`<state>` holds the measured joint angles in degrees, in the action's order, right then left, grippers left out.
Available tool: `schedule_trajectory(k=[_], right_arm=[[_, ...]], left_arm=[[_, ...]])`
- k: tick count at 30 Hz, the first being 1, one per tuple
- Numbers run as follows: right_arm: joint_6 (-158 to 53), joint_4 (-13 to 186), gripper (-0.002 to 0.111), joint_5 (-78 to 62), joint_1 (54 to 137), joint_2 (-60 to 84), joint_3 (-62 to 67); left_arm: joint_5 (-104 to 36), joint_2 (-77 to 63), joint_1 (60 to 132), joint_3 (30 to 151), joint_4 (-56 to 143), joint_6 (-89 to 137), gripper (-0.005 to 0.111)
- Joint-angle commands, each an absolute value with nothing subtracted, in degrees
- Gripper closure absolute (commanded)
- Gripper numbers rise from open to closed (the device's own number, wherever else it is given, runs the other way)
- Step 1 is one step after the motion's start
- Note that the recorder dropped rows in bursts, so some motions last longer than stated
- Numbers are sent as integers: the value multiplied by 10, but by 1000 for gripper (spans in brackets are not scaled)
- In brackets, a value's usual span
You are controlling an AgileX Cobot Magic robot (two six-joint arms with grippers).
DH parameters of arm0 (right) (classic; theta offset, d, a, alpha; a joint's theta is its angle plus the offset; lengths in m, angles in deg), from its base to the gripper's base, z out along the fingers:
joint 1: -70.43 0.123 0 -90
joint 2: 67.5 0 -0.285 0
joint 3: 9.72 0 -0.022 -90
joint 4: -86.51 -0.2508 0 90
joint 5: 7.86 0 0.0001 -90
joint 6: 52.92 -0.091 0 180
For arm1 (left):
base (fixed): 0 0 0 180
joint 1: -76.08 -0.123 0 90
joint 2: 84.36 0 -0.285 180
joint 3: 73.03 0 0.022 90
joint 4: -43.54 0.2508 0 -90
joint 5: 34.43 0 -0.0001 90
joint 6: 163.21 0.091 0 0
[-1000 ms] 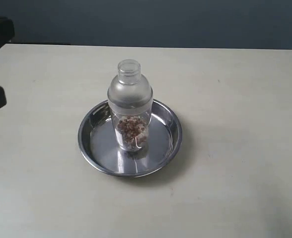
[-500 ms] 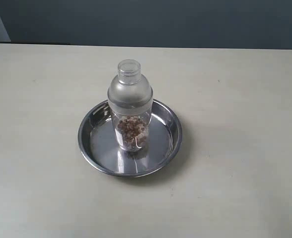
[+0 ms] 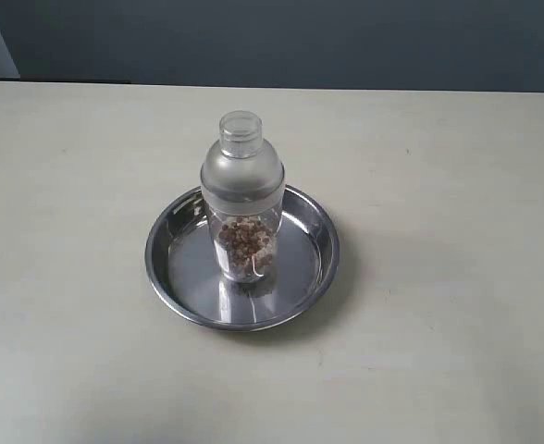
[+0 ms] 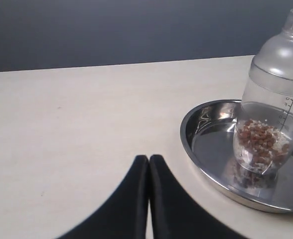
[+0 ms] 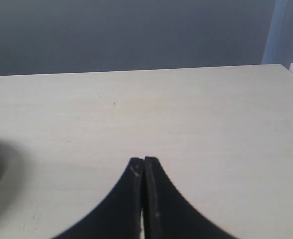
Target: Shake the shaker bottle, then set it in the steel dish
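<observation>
Steel dish: round, shiny, shallow pan lying flat on the pale table; its floor reflects the bottle
Shaker bottle: upright on the flat floor of the steel dish, near the dish's middle, base clear of the rim all round; nothing grips it
Bottle build: clear body, frosted domed shoulder, small clear cap on top
Brown pellets: heaped in the lower part of the bottle, just above the dish floor
Left claw: black fingers pressed together, tips touching, pinching nothing; over bare table beside the steel dish, apart from its rim
Right claw: fingers likewise pressed together and empty; over bare table apart from the steel dish, whose rim shows only as a sliver at the edge of the right wrist view
</observation>
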<state>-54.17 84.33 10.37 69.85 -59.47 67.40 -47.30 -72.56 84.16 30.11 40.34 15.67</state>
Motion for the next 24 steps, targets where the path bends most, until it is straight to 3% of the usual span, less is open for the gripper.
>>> schedule_trajectory(k=[1, 24], right_arm=[[-541, 845, 109, 97, 699, -597, 675], [-541, 845, 109, 97, 699, -597, 675]], left_arm=[[-477, -730, 839, 298, 397, 158, 106], [-464, -766, 839, 298, 397, 159, 106]])
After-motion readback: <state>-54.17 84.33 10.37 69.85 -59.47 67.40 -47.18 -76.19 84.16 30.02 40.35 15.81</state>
